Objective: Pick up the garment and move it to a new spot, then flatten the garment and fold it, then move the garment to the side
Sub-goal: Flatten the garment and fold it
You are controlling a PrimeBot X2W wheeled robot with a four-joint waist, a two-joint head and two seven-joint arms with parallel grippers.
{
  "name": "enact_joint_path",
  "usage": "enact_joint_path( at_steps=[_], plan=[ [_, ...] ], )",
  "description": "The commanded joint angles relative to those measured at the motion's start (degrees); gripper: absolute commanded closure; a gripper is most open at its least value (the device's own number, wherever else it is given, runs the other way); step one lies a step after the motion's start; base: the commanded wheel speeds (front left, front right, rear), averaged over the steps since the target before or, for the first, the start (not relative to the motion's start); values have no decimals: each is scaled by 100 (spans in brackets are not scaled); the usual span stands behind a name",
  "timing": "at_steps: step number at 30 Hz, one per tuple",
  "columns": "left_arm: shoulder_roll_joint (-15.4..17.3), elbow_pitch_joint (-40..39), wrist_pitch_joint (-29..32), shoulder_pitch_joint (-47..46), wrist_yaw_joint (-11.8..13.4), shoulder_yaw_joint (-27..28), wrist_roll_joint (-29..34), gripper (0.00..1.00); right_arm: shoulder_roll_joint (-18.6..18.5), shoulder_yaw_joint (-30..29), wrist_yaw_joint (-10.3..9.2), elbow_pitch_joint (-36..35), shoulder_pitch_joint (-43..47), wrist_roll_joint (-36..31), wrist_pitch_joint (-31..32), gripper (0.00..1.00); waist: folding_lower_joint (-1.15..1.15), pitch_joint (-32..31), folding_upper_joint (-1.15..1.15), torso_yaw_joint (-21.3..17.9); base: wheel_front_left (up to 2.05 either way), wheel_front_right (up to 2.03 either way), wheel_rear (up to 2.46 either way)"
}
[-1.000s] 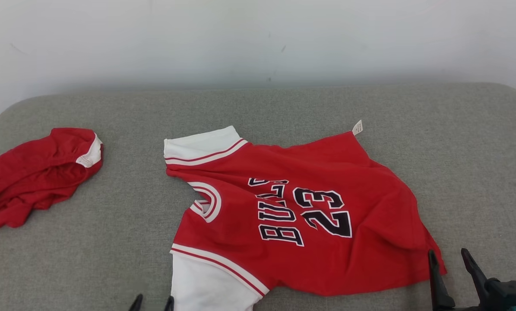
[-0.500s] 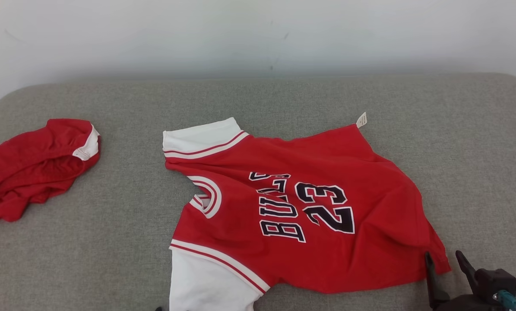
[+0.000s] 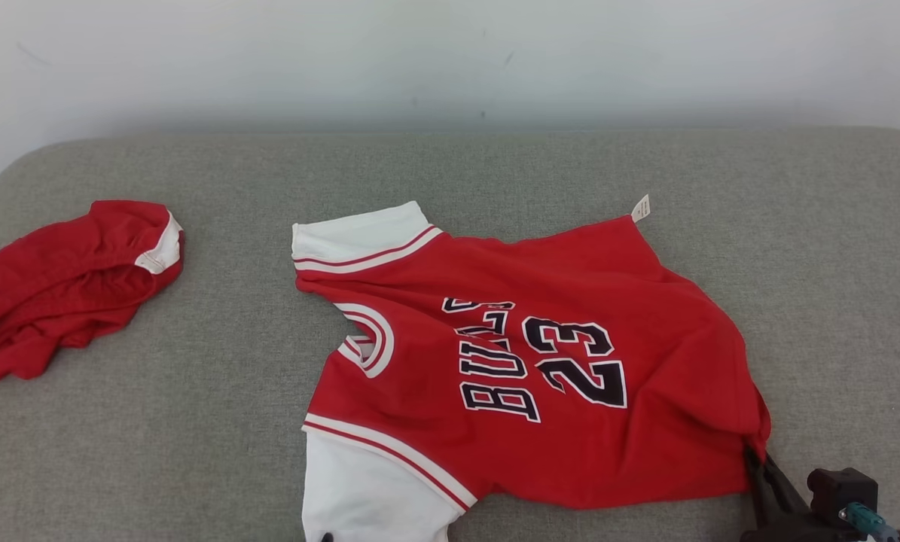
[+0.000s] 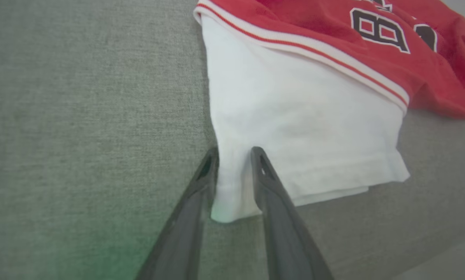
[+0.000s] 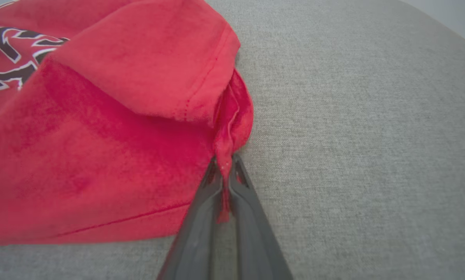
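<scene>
The right tool [image 5: 225, 161] is pinched shut on the red hem corner of the jersey [image 3: 540, 361]. The left tool [image 4: 234, 153] is set astride the white sleeve [image 4: 294, 128]; it is not yet clamped. The jersey is spread by the cushion's [image 3: 193, 421] near edge. Only the right grasp is in hand, the left is still closing; a level, two-sided lift is called for next.

Jersey [image 3: 540, 361]: soft matt knit cloth, ribbed trim. Cushion [image 3: 193, 421]: coarse woven grey fabric, matt. Fingers [image 4: 189, 217]: smooth dark plastic, dull sheen. Wall [image 3: 450, 60], 12 o'clock: smooth, matt.
</scene>
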Motion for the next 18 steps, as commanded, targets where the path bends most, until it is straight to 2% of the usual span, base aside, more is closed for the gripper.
enact_joint_path(
  at_steps=[1, 5, 11, 14, 18],
  plan=[
    [-62, 44, -2, -53, 5, -84, -77, 100, -15, -1, -15, -28, 19, 68, -50, 100, -1, -25, 0, 14, 0, 0, 0],
    [-89, -19, -3, -51, 5, -104, -153, 100, -19, 6, -14, -271, 143, 107, -68, 100, -1, -43, 0, 21, 0, 0, 0],
    [-189, -828, -9, 116, 6, 360, -203, 100, 65, -126, -14, -1411, 537, 259, -73, 100, -1, -13, 0, 17, 0, 0, 0],
    [-89, -1384, -9, -6, 7, 546, -70, 100, 43, -83, -14, -1902, 546, 350, -74, 100, -1, 39, 0, -2, 0, 0, 0],
    [168, -1916, -9, -604, 7, 629, 11, 100, -40, 89, -14, -2281, 148, 505, -68, 100, -1, 148, 0, -45, 0, 0, 0]
  ],
)
